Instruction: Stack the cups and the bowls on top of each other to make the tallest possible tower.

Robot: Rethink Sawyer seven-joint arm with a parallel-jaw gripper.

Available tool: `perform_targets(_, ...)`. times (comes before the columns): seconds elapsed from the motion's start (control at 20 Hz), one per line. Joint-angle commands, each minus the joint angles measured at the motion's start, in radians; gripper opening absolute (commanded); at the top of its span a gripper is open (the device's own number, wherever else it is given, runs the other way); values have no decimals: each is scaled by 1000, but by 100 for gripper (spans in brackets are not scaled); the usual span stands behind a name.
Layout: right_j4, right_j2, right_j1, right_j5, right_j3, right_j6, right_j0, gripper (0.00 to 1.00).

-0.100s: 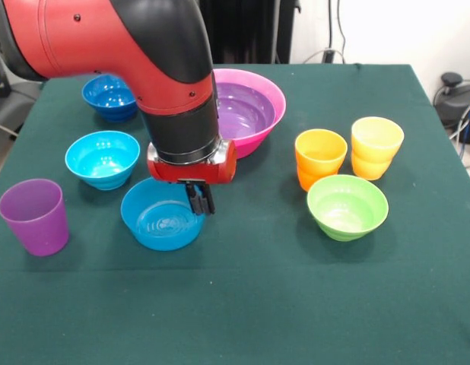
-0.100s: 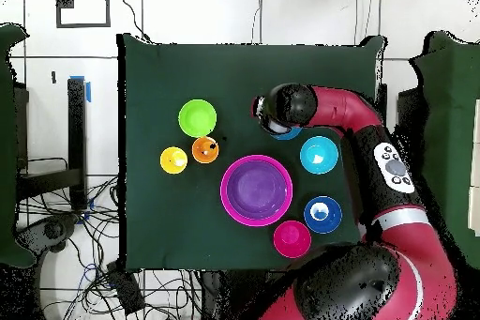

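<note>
Front view: gripper [image 1: 201, 199] at right rim of mid blue bowl [image 1: 160, 217]. Fingers nearly together, pinching rim. Cyan bowl [image 1: 103, 158] just beyond.

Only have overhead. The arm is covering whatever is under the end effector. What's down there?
Observer: A blue bowl, upright and empty. The end effector is at its rim, on the right side in the front view.
Operator: Can't find the purple cup either.
Observer: The arm hides it from you too. The purple cup stands upright, open end up, left of the blue bowl in the front view and clear of it.
</note>
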Motion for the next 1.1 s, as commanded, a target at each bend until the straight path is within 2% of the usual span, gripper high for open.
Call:
perform_targets(0.05,-68,25,-76,70,55,-249,28,0)
perform_targets(0.45,-47,31,-140,112,79,-244,31,0)
perform_targets(1.1,-54,37,-118,81,84,-244,22,0)
